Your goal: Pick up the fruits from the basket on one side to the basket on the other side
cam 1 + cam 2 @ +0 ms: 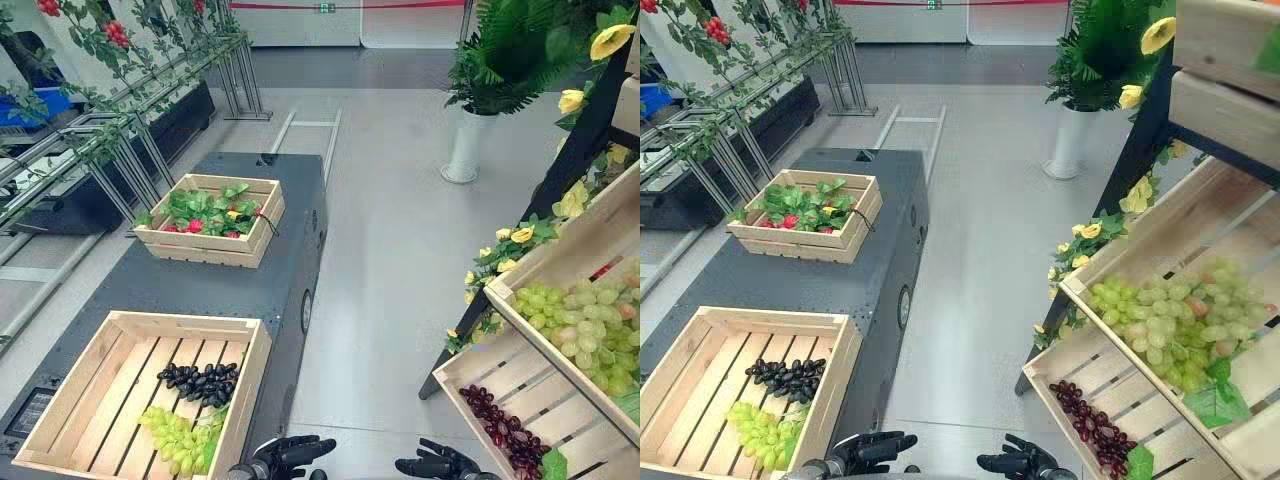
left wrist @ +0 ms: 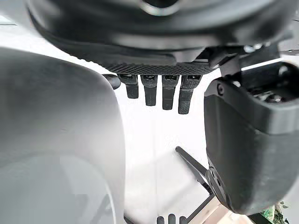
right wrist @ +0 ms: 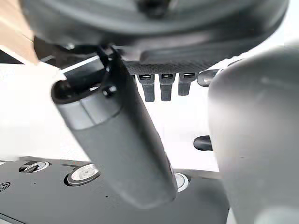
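Left hand [image 1: 285, 458] hangs loose-fingered just right of green grapes [image 1: 182, 436].

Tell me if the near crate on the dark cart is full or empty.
Mostly empty: the crate holds only a dark grape bunch and a green grape bunch; its other slats are bare.

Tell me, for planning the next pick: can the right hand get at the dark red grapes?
Probably yes: the right hand hangs open beside their crate, the dark red grapes lie uncovered, nothing between. The left hand hangs alongside.

left hand [image 1: 283, 458], right hand [image 1: 441, 466], fingers [image 2: 150, 94] relaxed
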{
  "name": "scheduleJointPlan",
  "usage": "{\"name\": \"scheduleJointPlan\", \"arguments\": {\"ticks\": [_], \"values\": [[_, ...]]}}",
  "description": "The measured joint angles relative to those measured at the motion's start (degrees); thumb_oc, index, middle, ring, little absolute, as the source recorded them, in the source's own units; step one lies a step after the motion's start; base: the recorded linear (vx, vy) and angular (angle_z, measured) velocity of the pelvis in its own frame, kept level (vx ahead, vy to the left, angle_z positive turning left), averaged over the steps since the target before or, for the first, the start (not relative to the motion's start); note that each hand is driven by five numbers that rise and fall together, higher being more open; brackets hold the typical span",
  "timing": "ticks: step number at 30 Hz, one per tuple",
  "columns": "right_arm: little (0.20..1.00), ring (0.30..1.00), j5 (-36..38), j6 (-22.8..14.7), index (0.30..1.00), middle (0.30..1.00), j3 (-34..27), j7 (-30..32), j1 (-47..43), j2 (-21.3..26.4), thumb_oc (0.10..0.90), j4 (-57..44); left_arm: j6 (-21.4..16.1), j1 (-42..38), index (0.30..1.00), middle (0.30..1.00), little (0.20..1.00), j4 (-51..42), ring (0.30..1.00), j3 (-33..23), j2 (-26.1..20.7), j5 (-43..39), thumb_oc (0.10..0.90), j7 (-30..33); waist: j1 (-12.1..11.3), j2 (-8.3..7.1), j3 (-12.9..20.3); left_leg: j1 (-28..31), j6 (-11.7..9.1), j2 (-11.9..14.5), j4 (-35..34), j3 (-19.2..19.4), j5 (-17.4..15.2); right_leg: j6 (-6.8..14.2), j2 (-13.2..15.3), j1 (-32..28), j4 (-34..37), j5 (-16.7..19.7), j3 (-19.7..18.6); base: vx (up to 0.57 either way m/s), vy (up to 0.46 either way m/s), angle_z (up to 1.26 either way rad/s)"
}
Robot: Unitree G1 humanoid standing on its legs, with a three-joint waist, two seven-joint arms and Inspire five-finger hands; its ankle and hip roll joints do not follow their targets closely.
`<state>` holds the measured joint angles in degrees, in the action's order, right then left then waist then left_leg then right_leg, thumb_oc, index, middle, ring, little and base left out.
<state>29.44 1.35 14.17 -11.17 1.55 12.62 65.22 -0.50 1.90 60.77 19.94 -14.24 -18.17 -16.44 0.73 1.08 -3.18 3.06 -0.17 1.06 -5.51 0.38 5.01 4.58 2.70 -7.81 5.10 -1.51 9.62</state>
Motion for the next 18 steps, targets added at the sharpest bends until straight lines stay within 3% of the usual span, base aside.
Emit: {"name": "scheduleJointPlan", "arguments": {"ticks": [12, 18], "values": [[0.900, 0.900, -2.05, 0.93, 0.900, 0.900, 0.20, 1.17, -0.10, -0.04, 0.800, 0.40, 0.77, -0.04, 0.900, 0.900, 0.900, 0.72, 0.900, -0.04, -0.19, -2.55, 0.800, -4.37, 0.02, 0.31, 1.51, 0.45, 0.13, 0.04, -0.01, 0.22, -0.10, 0.02, 0.00, -0.02, 0.00, 0.00, -0.44, 0.01, 0.014, 0.01], [0.900, 0.900, -2.10, 2.46, 0.900, 0.900, 0.21, 2.29, -0.11, 0.12, 0.800, -0.22, 0.64, 0.39, 0.900, 0.900, 0.900, -11.17, 0.900, 2.16, -1.84, -2.90, 0.800, -5.69, -0.04, 0.39, 1.43, 0.32, 0.14, -0.02, -0.01, 0.20, -0.09, 0.09, -0.01, 0.20, -0.02, 0.05, -1.26, 0.00, 0.001, -0.01]]}}
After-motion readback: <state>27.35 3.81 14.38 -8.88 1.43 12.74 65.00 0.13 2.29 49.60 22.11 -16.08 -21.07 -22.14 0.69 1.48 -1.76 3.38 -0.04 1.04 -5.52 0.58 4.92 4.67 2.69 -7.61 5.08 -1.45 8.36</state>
